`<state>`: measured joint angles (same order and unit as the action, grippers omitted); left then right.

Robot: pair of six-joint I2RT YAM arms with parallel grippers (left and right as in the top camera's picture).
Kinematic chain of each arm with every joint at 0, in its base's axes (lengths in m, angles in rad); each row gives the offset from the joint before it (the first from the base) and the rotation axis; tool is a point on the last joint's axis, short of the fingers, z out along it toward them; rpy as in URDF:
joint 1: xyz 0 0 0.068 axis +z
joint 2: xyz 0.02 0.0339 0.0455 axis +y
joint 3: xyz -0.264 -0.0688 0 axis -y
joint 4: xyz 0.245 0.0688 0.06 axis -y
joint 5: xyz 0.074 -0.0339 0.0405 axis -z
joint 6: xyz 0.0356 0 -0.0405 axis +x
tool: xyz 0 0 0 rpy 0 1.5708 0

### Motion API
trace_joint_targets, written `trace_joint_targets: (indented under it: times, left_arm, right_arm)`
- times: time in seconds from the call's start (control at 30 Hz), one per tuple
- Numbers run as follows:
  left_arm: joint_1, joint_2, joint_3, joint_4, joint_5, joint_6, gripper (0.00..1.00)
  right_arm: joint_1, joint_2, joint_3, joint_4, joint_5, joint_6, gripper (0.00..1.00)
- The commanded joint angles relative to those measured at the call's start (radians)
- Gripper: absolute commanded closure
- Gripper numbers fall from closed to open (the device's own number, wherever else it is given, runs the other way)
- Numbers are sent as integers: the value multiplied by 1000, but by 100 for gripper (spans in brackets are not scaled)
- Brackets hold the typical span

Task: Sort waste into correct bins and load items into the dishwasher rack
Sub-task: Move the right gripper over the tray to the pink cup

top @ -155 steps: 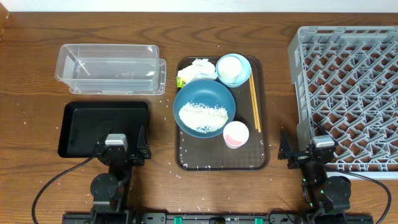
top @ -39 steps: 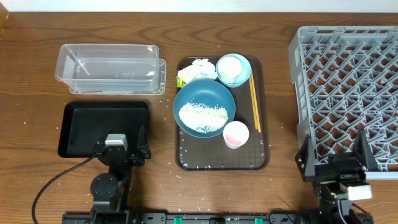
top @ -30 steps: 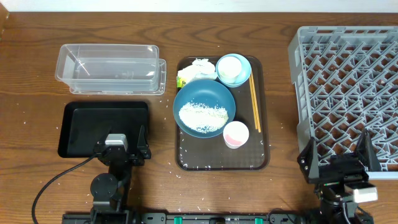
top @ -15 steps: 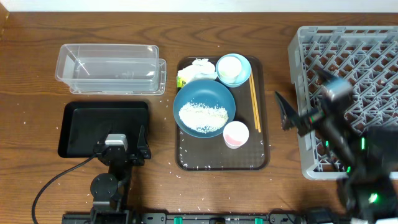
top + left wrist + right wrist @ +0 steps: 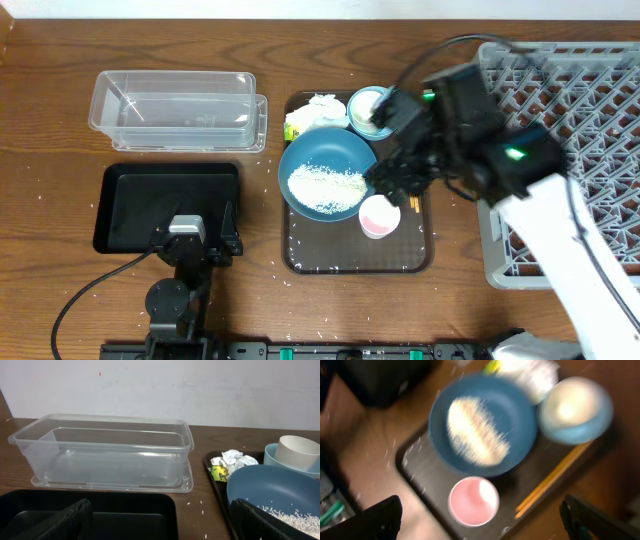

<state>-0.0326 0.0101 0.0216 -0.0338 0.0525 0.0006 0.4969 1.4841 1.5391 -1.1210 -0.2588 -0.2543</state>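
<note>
Overhead and wrist views of a wooden tabletop point(image 5: 60, 290). The brown serving tray point(image 5: 300, 255) at centre carries the large dark-blue bowl point(image 5: 322, 158), which holds a heap of white rice point(image 5: 325, 187). Behind the bowl lies the crumpled tissue point(image 5: 320, 106) with its yellow-green wrapper point(image 5: 292, 128). The small light-blue bowl point(image 5: 601, 422) at the tray's far right corner contains the white cup point(image 5: 570, 407). The pink cup point(image 5: 378, 217) stands upright just in front of the dark-blue bowl, and the wooden chopsticks point(image 5: 555, 476) lie along the tray's right side. The clear tub point(image 5: 175, 108) sits left of the tray, with the black tray point(image 5: 130, 200) in front of it. The grey dishwasher rack point(image 5: 590, 120) occupies the right edge and holds nothing visible. The right tool point(image 5: 398, 183) hangs above the tray's right half, jaws spread and empty, over the pink cup. The left tool point(image 5: 195, 230) rests at the black tray's near edge, jaws spread and empty.
</note>
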Motion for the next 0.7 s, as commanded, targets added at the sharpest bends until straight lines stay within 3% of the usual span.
trace_joint_targets:
  times: [0.0, 0.33, 0.37, 0.43, 0.53, 0.67]
  left_arm:
    - [6, -6, -18, -35, -11, 6, 9]
    - [6, -6, -18, -35, -11, 6, 9]
    - [6, -6, -18, -35, -11, 6, 9]
    - [6, -6, -18, -35, -11, 6, 9]
    - [6, -6, -18, -35, -11, 6, 10]
    - [6, -6, -18, -35, -11, 6, 10]
  right_arm:
    - [40, 55, 20, -34, -26, -6, 1]
    - [148, 181, 16, -95, -74, -4, 1]
    - [156, 193, 16, -96, -52, 1, 13]
    - [164, 218, 16, -99, 0, 60, 16]
    - [166, 256, 16, -100, 92, 195, 30]
    - [166, 309, 16, -119, 168, 335, 33]
